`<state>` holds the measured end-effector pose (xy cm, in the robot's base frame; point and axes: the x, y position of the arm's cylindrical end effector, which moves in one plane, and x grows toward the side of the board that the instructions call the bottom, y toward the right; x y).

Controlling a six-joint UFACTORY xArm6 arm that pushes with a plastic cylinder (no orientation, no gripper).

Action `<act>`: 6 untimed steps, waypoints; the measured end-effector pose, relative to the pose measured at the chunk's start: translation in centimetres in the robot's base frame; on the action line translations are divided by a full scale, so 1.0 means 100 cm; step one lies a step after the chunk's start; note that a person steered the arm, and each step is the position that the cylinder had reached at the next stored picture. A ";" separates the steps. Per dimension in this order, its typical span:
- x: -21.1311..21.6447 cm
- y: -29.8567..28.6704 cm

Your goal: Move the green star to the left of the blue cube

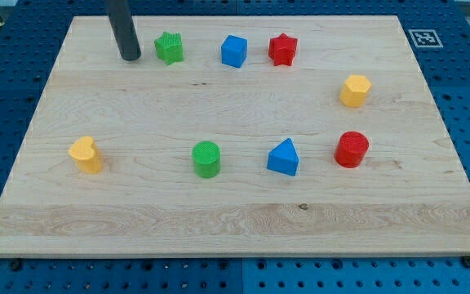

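The green star lies near the view's top, left of centre. The blue cube sits to its right with a clear gap between them. My rod comes down from the view's top edge and my tip rests on the board just left of the green star, a small gap apart from it.
A red star is right of the blue cube. A yellow hexagonal block and a red cylinder are at the right. A blue triangular block, a green cylinder and a yellow block form the lower row on the wooden board.
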<state>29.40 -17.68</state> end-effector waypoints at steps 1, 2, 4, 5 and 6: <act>-0.001 0.002; -0.001 0.009; -0.001 0.031; -0.001 0.038; -0.001 0.042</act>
<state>29.28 -13.49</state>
